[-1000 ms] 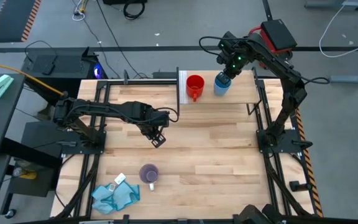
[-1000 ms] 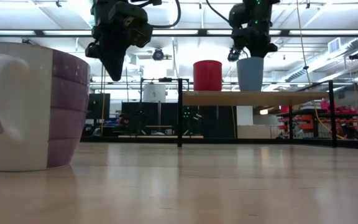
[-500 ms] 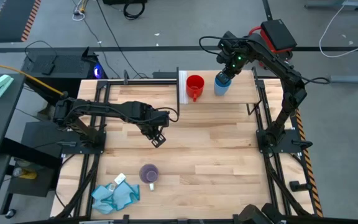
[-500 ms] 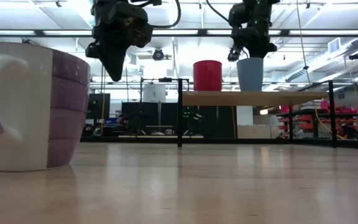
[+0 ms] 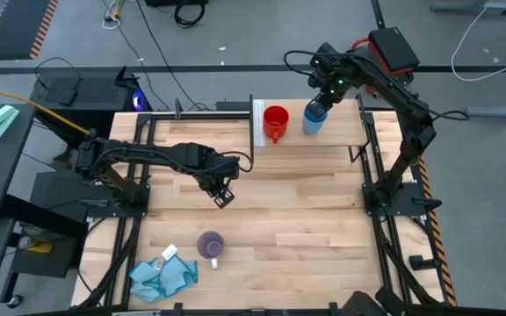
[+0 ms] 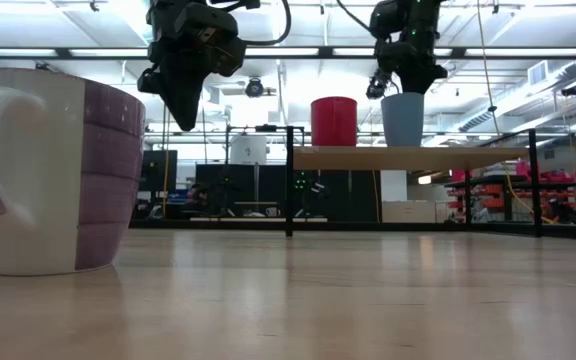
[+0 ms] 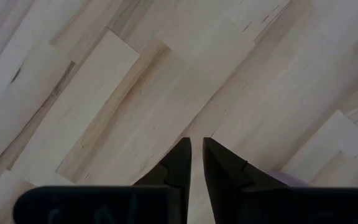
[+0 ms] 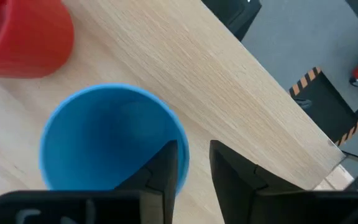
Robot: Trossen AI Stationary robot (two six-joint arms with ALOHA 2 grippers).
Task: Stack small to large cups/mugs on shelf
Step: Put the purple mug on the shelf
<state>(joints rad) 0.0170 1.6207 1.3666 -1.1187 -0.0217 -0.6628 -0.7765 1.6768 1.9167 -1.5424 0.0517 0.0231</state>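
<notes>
high view showed a wooden table (image 5: 306, 228) with a pale shelf (image 5: 345, 132) at its far edge, a red mug (image 5: 275, 121) beside a blue cup (image 5: 313, 118) on it. right gripper (image 5: 325, 98) hung over the blue cup's rim, fingers slightly parted, gripping nothing. left gripper (image 5: 224, 195) hovered mid-table, nearly closed, empty. purple mug (image 5: 211, 245) stood near the front.

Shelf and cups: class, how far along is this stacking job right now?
Done: the red mug and light-blue cup stand side by side on the shelf, not stacked. In hand: the right gripper sits just above the blue cup's rim. Left: the purple mug waits on the table; the left gripper hangs over bare tabletop.
</notes>
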